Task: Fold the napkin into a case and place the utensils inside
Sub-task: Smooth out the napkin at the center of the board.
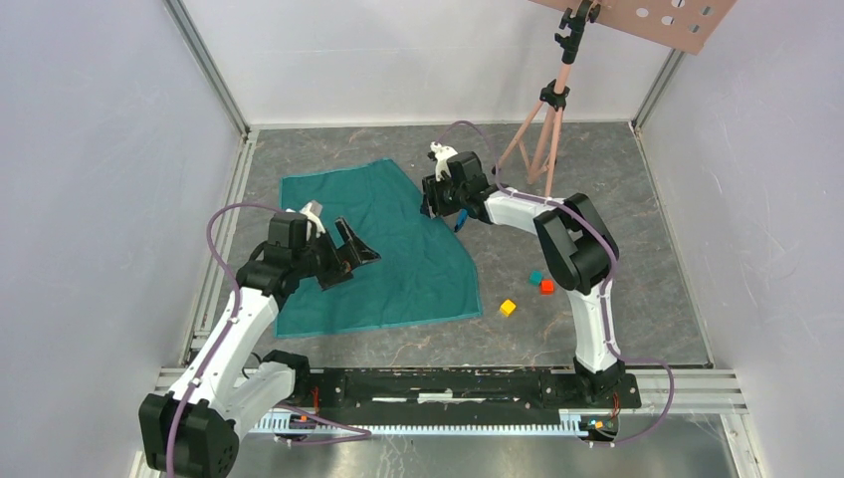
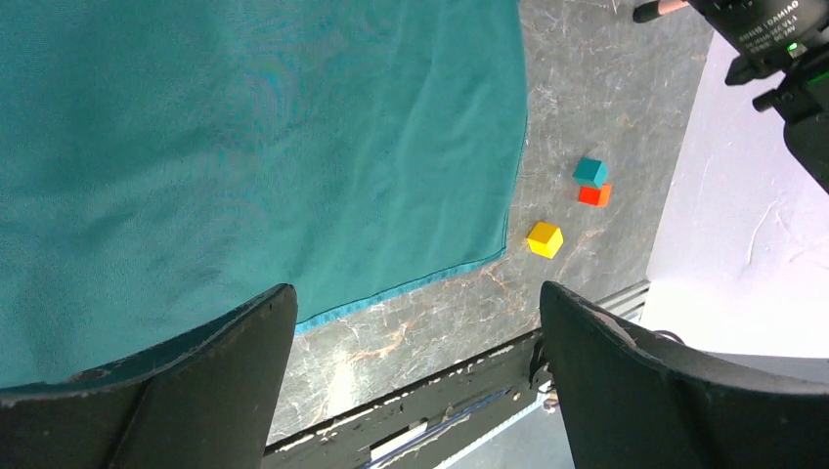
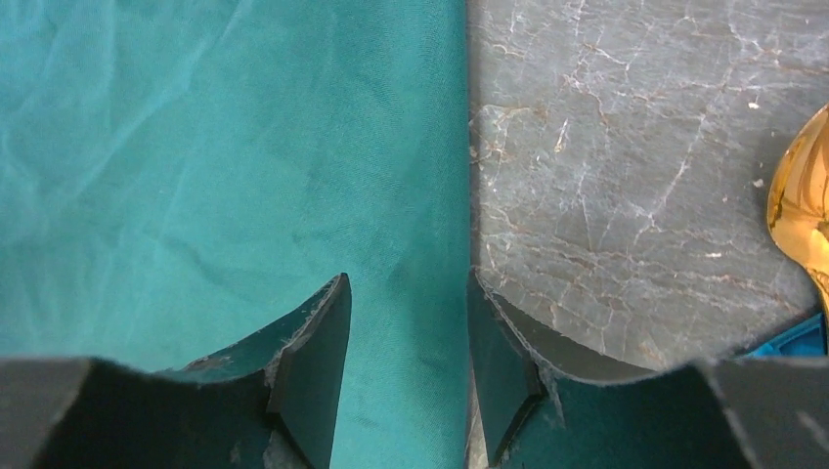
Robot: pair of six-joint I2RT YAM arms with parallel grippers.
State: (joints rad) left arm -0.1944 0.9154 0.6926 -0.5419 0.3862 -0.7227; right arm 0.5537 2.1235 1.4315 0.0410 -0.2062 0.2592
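Observation:
The teal-green napkin lies spread flat on the grey table; no case is in view. My right gripper is low at the napkin's far right edge. In the right wrist view its jaws stand part open astride that edge of the napkin, one finger over cloth and one over bare table. The gold spoon and the blue knife lie just right of it; the knife peeks out under the arm. My left gripper hovers wide open over the napkin, its jaws empty.
A yellow cube, a red cube and a teal cube sit right of the napkin's near corner. A tripod stands at the back right. White walls enclose the table.

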